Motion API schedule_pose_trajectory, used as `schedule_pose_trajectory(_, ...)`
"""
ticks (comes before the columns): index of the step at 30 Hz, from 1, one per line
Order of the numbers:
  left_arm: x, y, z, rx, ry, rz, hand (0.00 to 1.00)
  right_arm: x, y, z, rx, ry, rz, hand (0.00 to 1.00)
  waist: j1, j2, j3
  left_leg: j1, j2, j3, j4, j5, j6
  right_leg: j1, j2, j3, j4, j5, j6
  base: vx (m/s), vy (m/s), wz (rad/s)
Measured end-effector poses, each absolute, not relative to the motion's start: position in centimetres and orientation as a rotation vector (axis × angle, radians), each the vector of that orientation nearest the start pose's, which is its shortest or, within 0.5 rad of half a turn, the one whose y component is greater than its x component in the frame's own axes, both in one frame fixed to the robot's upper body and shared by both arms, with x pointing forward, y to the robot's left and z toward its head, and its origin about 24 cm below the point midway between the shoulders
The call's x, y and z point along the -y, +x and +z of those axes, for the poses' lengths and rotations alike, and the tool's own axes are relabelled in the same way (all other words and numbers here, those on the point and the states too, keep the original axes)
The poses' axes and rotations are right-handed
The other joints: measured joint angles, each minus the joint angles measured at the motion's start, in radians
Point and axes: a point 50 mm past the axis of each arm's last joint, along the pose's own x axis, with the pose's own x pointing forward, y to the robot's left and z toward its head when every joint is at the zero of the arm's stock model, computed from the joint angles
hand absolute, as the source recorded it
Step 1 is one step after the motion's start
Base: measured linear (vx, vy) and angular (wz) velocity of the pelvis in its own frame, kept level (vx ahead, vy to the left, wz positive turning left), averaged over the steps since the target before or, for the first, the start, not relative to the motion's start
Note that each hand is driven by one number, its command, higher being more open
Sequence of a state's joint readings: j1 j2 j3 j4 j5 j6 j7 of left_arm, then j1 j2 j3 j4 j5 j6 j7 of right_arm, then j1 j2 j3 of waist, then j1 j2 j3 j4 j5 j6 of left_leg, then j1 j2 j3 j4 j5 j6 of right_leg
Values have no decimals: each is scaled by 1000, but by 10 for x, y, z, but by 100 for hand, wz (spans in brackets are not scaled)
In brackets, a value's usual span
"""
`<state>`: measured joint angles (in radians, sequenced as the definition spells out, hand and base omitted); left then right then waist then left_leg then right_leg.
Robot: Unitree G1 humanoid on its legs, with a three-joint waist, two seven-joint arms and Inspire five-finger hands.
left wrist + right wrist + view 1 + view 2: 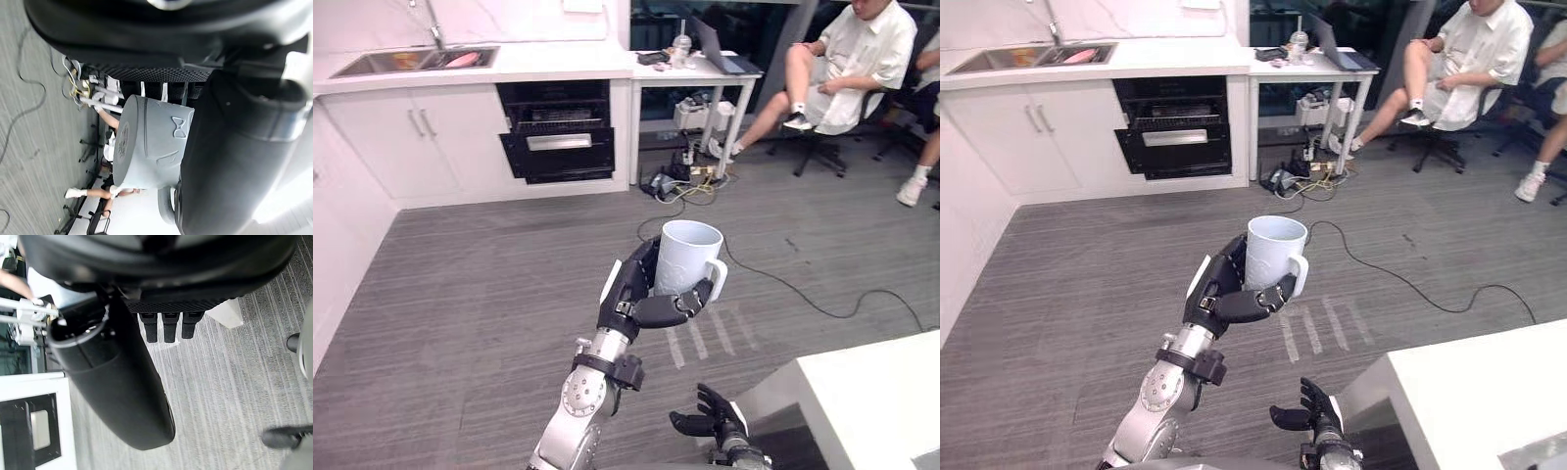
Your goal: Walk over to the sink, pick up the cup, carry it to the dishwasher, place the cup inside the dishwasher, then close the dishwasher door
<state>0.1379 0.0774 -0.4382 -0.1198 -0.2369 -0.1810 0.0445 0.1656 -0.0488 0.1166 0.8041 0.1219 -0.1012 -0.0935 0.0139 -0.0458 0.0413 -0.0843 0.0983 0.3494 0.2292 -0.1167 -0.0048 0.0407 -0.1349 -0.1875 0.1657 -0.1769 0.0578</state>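
Observation:
A pale grey-white cup [685, 257] is held upright over the grey floor in the middle of the room, with my left hand [631, 297] shut on it, fingers and thumb wrapped round its side. The left wrist view shows the cup [146, 144] against the hand's thumb [230, 147]. The dishwasher [558, 132] stands far ahead under the counter, its dark front partly open with the racks visible. The sink [416, 61] is set in the counter to the dishwasher's left. My right hand [710, 419] hangs low near the bottom edge, fingers relaxed and holding nothing.
A white table corner [862, 401] juts in at lower right. Cables [783, 284] run across the floor from a cluttered desk [700, 69] right of the dishwasher. Seated people [832, 69] and office chairs fill the far right. White cabinets [342, 225] line the left.

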Motion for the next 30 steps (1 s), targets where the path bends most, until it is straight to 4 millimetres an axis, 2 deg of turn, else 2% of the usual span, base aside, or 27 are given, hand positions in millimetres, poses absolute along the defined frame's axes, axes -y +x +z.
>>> schedule_pose_trajectory(2, -80, 211, 42, 64, -219, -301, 30, 154, 126, -139, -852, 5, -79, 90, -6, -8, -3, -7, -41, 1, -30, 10, 22, -20, -21, 39, -10, 12, 18, -18, 213, 6)
schedule_pose_trajectory(4, -85, 211, 39, 51, -211, -276, 30, 153, 130, -138, -842, -16, -57, 90, -3, -1, 1, -12, -71, 5, -26, -10, 38, -33, -49, 61, 21, 19, 33, 36, 236, 9)
schedule_pose_trajectory(6, -84, 211, 40, 54, -212, -279, 30, 151, 136, -136, -830, -35, -37, 90, -5, 6, 6, -7, -89, -3, -27, -20, 53, -66, -68, 82, 103, 17, 33, 58, 235, 20)
schedule_pose_trajectory(8, -83, 210, 41, 59, -215, -287, 30, 150, 142, -134, -812, -46, -28, 90, -15, 9, 10, 9, -111, -38, -32, -16, 77, -113, -83, 105, 250, 14, 26, 79, 168, 53)
schedule_pose_trajectory(9, -82, 210, 43, 69, -216, -292, 30, 150, 144, -132, -801, -53, -24, 90, -31, 7, 18, 26, -126, -77, -44, -15, 85, -136, -65, 179, 322, -26, 10, 97, 92, 78)
schedule_pose_trajectory(10, -82, 210, 45, 76, -218, -293, 30, 149, 146, -131, -792, -53, -23, 90, -40, 5, 22, 33, -133, -100, -50, -14, 87, -139, -40, 225, 336, -50, 7, 113, 50, 103)
schedule_pose_trajectory(11, -81, 211, 49, 94, -222, -295, 30, 150, 148, -128, -772, -55, -26, 90, -55, 4, 22, 35, -145, -136, -55, -14, 87, -159, 14, 320, 339, -88, 10, 107, -5, 99)
schedule_pose_trajectory(12, -82, 212, 53, 111, -222, -291, 30, 151, 152, -124, -747, -53, -35, 90, -55, 1, 20, 32, -157, -156, -52, -14, 87, -181, 48, 378, 317, -97, 16, 92, -21, 87)
schedule_pose_trajectory(13, -82, 213, 55, 120, -223, -289, 30, 152, 154, -122, -733, -53, -37, 90, -52, -2, 21, 31, -167, -164, -49, -14, 87, -190, 53, 385, 289, -85, 13, 111, -31, 65)
schedule_pose_trajectory(14, -82, 214, 59, 140, -227, -287, 30, 152, 158, -118, -707, -54, -40, 90, -48, -14, 23, 34, -191, -179, -38, -19, 89, -202, 50, 382, 243, -56, 27, 122, -47, 50)
schedule_pose_trajectory(15, -80, 214, 59, 137, -235, -287, 30, 153, 158, -118, -703, -58, -43, 90, -50, -4, 22, 33, -192, -195, -28, -22, 90, -192, 48, 377, 239, -57, 30, 173, -59, 51)
schedule_pose_trajectory(17, -78, 213, 61, 143, -251, -285, 30, 151, 161, -115, -683, -63, -33, 90, -27, 21, 8, 34, -165, -206, -31, -27, 82, -146, 69, 360, 154, -32, 20, 156, -63, 18)
schedule_pose_trajectory(20, -78, 213, 61, 141, -255, -284, 30, 149, 164, -111, -655, -78, -19, 90, -26, 23, 6, 53, -132, -210, -53, -31, 61, -99, 97, 352, 69, 11, 0, 91, -80, -6)
schedule_pose_trajectory(21, -82, 204, 46, 76, -231, -287, 30, 167, 151, -120, -713, -110, -66, 90, -54, 54, -39, 78, -114, -213, -229, 115, 39, -88, 119, 368, -88, 155, -10, 35, -35, -3)
schedule_pose_trajectory(27, -85, 205, 44, 72, -227, -275, 30, 166, 150, -120, -715, -105, -67, 90, -53, 52, -37, 91, -105, -172, -221, 106, 33, -86, 127, 398, -101, 168, -11, -7, -7, -16)
schedule_pose_trajectory(30, -84, 209, 28, 7, -208, -275, 30, 176, 132, -127, -769, -95, -119, 90, -63, 50, -33, 95, -100, -195, -220, 104, 27, -60, 119, 338, -127, 174, -15, -29, -43, 13)
